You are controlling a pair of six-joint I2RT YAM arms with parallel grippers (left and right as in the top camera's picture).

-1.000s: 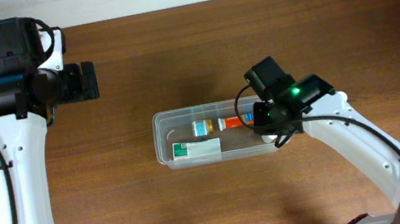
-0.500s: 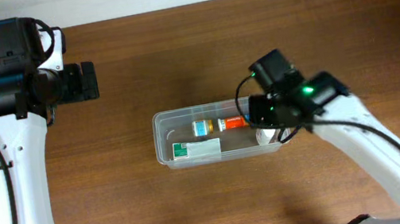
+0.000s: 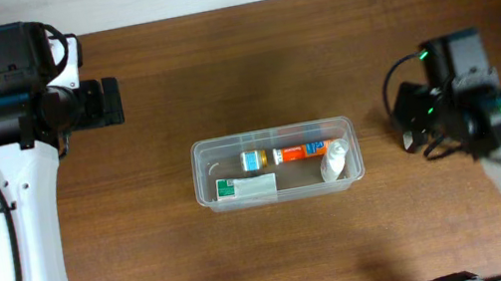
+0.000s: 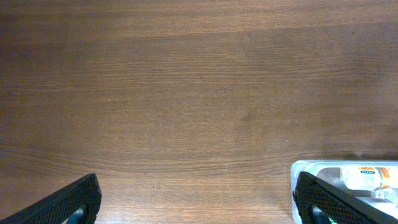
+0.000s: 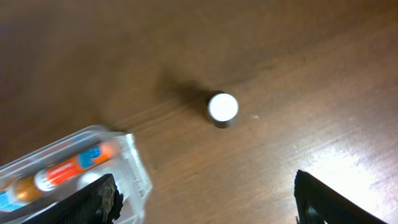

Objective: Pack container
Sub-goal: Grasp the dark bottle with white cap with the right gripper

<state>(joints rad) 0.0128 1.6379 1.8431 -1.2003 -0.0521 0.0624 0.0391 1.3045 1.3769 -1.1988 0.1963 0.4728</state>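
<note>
**Tub part-filled, one small piece still outside**

The container (image 3: 272,134) sits mid-desk (image 3: 217,55) between the arms. It holds an orange tube (image 3: 301,152), a blue-labelled bottle (image 3: 254,160), a white bottle (image 3: 334,159) and a green-and-white box (image 3: 246,189). The right claw (image 5: 211,202) hangs spread and empty off its right end, near a small dark cylinder with a white top (image 5: 222,107) standing on the desk. The left claw (image 4: 196,202) is also spread and empty, well apart from the tub. The tub looks thin, light, slick and flexible. It is probably best pinched gently over the rim at a short wall, since it may buckle or skid.
</note>
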